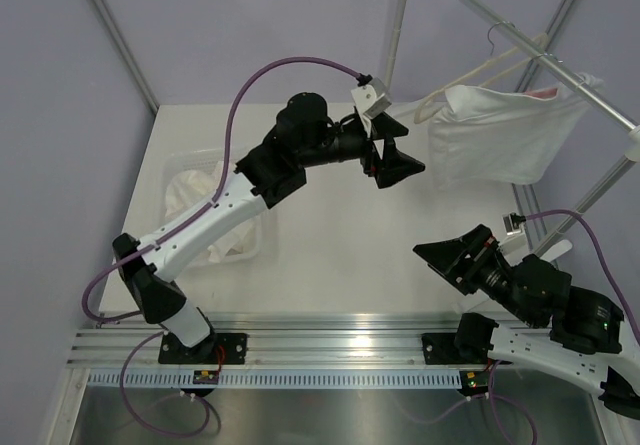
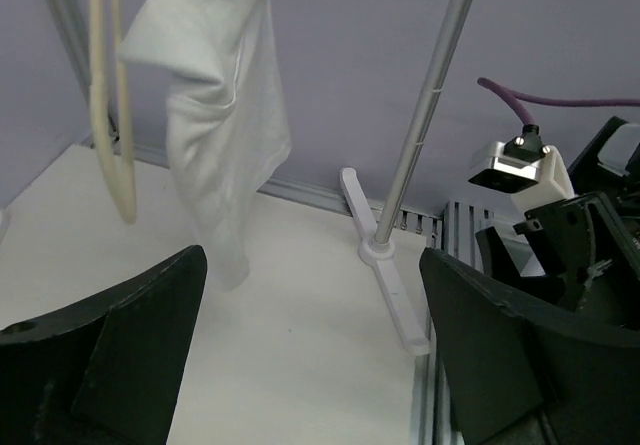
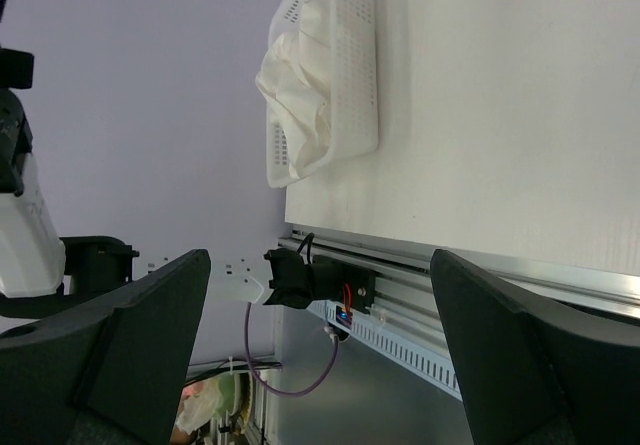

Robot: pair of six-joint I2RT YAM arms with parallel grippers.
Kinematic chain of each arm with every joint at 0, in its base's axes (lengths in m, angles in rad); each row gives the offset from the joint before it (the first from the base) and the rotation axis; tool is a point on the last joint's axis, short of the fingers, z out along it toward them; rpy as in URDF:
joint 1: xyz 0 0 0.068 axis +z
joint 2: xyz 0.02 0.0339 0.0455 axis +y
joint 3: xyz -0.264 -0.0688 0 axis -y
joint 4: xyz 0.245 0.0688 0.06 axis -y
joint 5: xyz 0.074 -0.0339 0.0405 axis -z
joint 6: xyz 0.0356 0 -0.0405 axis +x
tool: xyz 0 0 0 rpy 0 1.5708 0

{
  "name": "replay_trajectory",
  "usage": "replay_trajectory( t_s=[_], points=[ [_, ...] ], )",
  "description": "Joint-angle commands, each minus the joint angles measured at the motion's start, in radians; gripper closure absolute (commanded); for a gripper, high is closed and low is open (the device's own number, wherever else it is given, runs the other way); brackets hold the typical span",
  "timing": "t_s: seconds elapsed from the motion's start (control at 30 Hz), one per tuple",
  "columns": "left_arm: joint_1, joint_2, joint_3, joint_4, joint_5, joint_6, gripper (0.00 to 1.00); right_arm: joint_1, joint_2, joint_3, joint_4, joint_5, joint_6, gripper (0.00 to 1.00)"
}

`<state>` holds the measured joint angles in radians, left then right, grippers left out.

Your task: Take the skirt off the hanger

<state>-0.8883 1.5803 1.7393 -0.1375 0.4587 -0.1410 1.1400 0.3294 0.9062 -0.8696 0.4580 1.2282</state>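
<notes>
A white skirt (image 1: 500, 140) hangs from a pale hanger (image 1: 478, 77) on the slanted rail at the back right. My left gripper (image 1: 396, 161) is raised just left of the skirt, open, with nothing between its fingers. In the left wrist view the skirt (image 2: 225, 115) hangs ahead and to the left, beside the cream loop of the hanger (image 2: 110, 125), both apart from the open left gripper (image 2: 312, 355). My right gripper (image 1: 446, 259) hovers well above the table, in front of the skirt, open and empty. The right wrist view shows the right gripper (image 3: 320, 345) facing left across the table.
A white mesh basket (image 1: 200, 170) with white cloth in it stands on the table at the left, also in the right wrist view as the basket (image 3: 355, 85). An upright rack pole (image 1: 396, 35) and slanted rail (image 1: 560, 70) frame the skirt. The pole's foot (image 2: 392, 275) rests on the table.
</notes>
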Motion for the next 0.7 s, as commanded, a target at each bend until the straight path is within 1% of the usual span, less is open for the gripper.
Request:
replay_trajectory(
  t_s=[0.0,0.03,0.07,0.13,0.23,0.37,0.47,0.53,0.67],
  points=[
    [0.005,0.049,0.016,0.133,0.15,0.086,0.13,0.006,-0.035,-0.003,-0.031,0.016,0.027,0.01],
    [0.005,0.047,-0.004,0.182,0.173,0.078,0.14,0.006,-0.052,0.0,-0.042,0.019,0.033,0.01],
    [0.005,0.043,-0.055,0.273,0.213,0.063,0.15,0.006,-0.061,0.003,-0.064,0.022,0.036,0.01],
    [-0.001,0.035,-0.107,0.373,0.244,0.066,0.17,0.004,-0.082,0.01,-0.091,0.042,0.043,0.01],
    [-0.006,0.067,-0.087,0.366,0.284,0.104,0.19,0.006,-0.107,0.01,-0.103,0.051,0.045,0.01],
    [-0.009,0.107,-0.055,0.366,0.288,0.176,0.19,0.006,-0.105,0.0,-0.091,0.039,0.045,0.01],
    [-0.008,0.157,0.012,0.336,0.31,0.201,0.18,0.006,-0.081,0.0,-0.072,0.03,0.039,0.0],
    [-0.008,0.185,0.08,0.29,0.301,0.211,0.18,0.006,-0.061,0.003,-0.06,0.019,0.031,0.01],
    [-0.009,0.21,0.111,0.268,0.272,0.25,0.18,0.004,-0.039,0.011,-0.051,0.004,0.022,0.0]
  ],
)
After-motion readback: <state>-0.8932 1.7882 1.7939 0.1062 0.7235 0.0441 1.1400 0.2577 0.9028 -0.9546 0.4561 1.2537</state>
